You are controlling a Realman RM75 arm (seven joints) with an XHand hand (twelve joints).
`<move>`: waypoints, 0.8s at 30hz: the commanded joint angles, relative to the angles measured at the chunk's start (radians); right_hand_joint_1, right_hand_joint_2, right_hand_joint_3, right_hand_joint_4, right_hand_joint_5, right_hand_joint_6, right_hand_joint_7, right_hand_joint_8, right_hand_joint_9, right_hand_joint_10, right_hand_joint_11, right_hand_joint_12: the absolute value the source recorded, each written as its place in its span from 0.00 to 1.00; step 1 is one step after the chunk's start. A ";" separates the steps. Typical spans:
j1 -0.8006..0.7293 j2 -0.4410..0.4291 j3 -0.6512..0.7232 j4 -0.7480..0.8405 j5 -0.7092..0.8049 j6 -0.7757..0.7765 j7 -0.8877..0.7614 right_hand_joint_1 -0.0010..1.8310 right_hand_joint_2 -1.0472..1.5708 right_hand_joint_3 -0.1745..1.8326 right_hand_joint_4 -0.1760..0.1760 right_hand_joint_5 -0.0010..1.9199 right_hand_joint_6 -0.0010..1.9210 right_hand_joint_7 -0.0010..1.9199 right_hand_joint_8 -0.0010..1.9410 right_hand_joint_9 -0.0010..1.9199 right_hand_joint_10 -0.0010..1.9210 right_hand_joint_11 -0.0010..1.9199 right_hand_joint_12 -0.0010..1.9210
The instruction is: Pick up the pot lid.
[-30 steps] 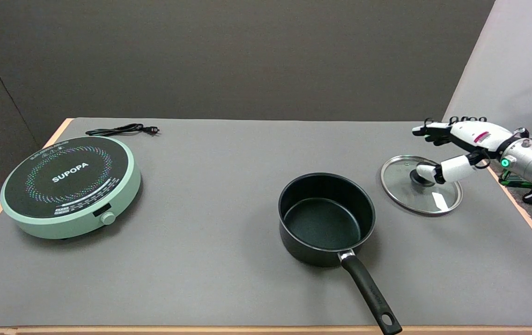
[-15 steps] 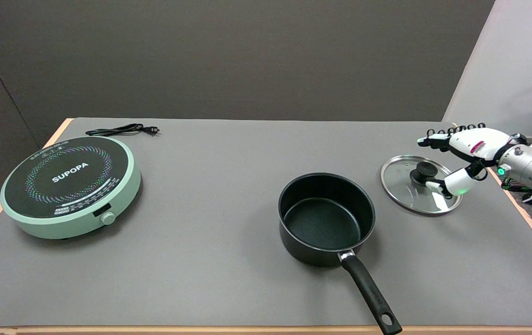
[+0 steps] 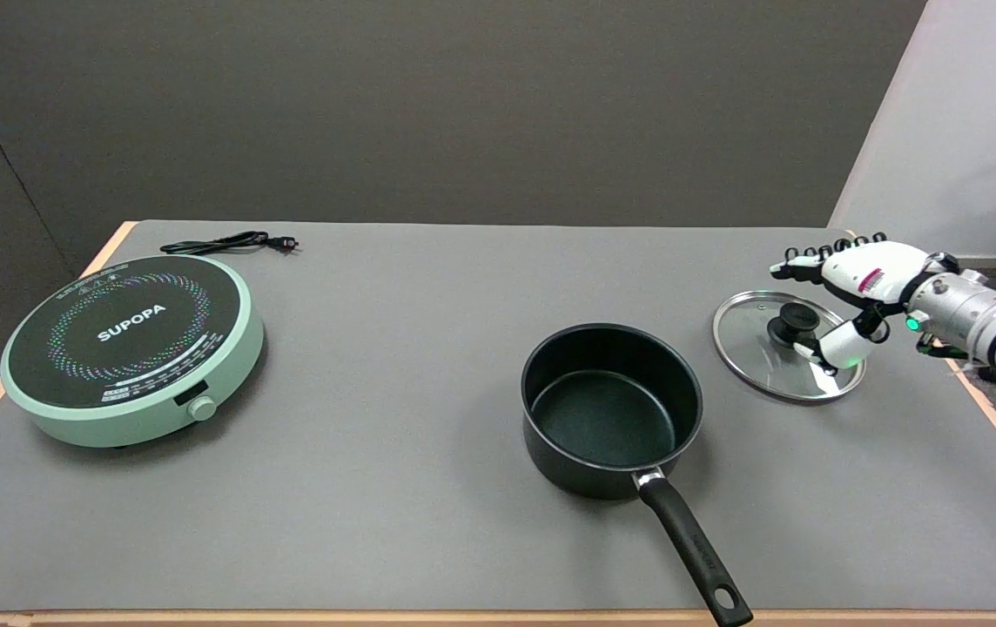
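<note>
Head view: lid (image 3: 768, 361) sits flat on the table's (image 3: 428, 287) right side, right of the pot (image 3: 611, 409). Right hand (image 3: 846, 283) hangs spread over its knob (image 3: 794, 322), gripping nothing. That small knob could slip out if the fingers close off-center.

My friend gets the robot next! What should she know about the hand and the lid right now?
Right hand: open, holding nothing, fingers spread beside the knob of the lid, thumb low near it.
Lid: flat on the table at the right, just right of the pot, apart from it.
Pot: empty, uncovered, handle pointing toward the near edge.
Done: hand brought to the lid.
Left: close the fingers on the knob and lift the lid.
</note>
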State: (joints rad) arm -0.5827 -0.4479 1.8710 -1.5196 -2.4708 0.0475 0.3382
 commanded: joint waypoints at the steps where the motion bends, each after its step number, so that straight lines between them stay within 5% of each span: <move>1: 0.259 0.004 -0.247 0.120 -0.003 0.023 -0.074 0.44 0.60 0.57 0.65 0.17 0.08 0.23 0.09 0.26 0.16 0.17 0.32; 24: 0.263 0.001 -0.263 0.174 -0.003 0.022 -0.074 0.49 0.64 0.54 0.70 0.25 0.16 0.29 0.13 0.30 0.22 0.19 0.32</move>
State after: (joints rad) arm -0.3541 -0.4451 1.6549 -1.3838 -2.4733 0.0636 0.2749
